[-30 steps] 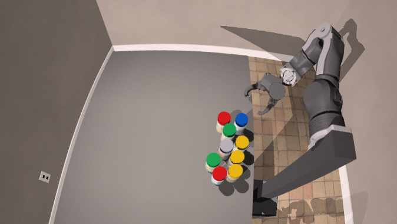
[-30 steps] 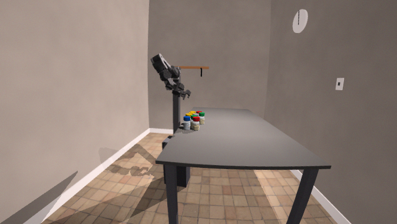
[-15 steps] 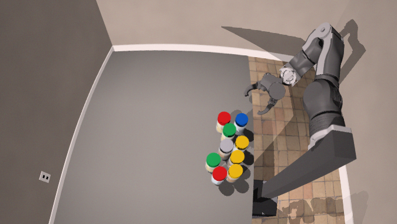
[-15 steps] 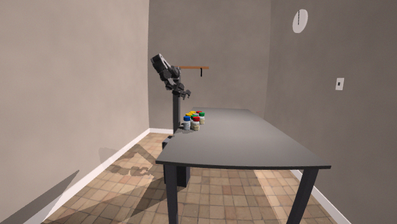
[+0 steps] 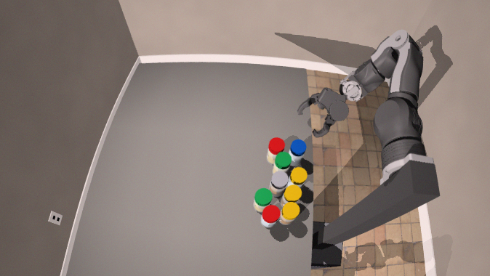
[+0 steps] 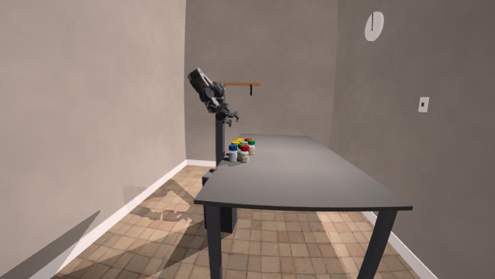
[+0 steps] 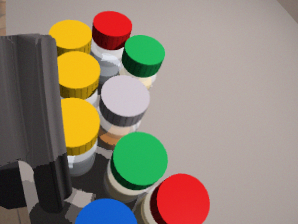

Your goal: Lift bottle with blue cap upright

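The bottle with the blue cap (image 5: 298,147) (image 6: 233,147) stands upright at the near-edge end of a tight cluster of bottles on the grey table (image 5: 182,145) (image 6: 312,172). A red-capped bottle (image 5: 276,145) (image 7: 180,201) and a green-capped bottle (image 5: 283,160) (image 7: 139,159) stand right against it. My gripper (image 5: 307,122) (image 6: 232,119) is open and empty. It hangs in the air above the table's edge, a little beyond the blue-capped bottle and well above the caps. One dark finger shows at the left of the wrist view.
The cluster also holds a grey-capped bottle (image 5: 279,179) (image 7: 124,99), three yellow-capped ones (image 5: 299,175) (image 5: 292,192) (image 5: 291,210), another green one (image 5: 263,197) and another red one (image 5: 271,213), all upright. The table edge (image 5: 310,109) runs right beside the blue-capped bottle. The arm's pedestal (image 5: 400,189) stands beyond it.
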`<state>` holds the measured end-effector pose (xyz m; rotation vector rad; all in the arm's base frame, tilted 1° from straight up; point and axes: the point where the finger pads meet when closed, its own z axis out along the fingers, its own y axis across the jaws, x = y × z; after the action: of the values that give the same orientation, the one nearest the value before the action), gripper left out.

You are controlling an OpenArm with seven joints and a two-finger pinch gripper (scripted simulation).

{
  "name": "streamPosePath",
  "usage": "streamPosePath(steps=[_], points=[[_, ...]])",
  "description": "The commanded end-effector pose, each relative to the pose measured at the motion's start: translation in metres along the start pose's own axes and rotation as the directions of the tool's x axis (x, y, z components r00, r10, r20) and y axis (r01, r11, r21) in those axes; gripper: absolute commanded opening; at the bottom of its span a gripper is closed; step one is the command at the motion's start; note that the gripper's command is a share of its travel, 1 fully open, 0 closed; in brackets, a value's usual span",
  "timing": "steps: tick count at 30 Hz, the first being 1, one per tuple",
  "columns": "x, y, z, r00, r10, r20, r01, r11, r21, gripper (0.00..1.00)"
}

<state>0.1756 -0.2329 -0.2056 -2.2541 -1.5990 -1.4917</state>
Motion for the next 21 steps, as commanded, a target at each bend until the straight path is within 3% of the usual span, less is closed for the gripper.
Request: streamPosePath(steps=[1,6,11,18,21], points=[[0.0,0.001,0.0,1.0,-0.002,0.001,0.002,1.0,-0.005,0.45],[-0.004,0.007,0.002,0.991,-0.135,-0.018,0.135,0.991,-0.001,0.45],[-0.008,0.014,0.005,0.963,-0.266,-0.035,0.266,0.964,-0.004,0.45],[-0.008,0.014,0.005,0.963,-0.266,-0.035,0.266,0.964,-0.004,0.45],[-0.009,0.016,0.006,0.941,-0.334,-0.056,0.335,0.942,-0.002,0.45]])
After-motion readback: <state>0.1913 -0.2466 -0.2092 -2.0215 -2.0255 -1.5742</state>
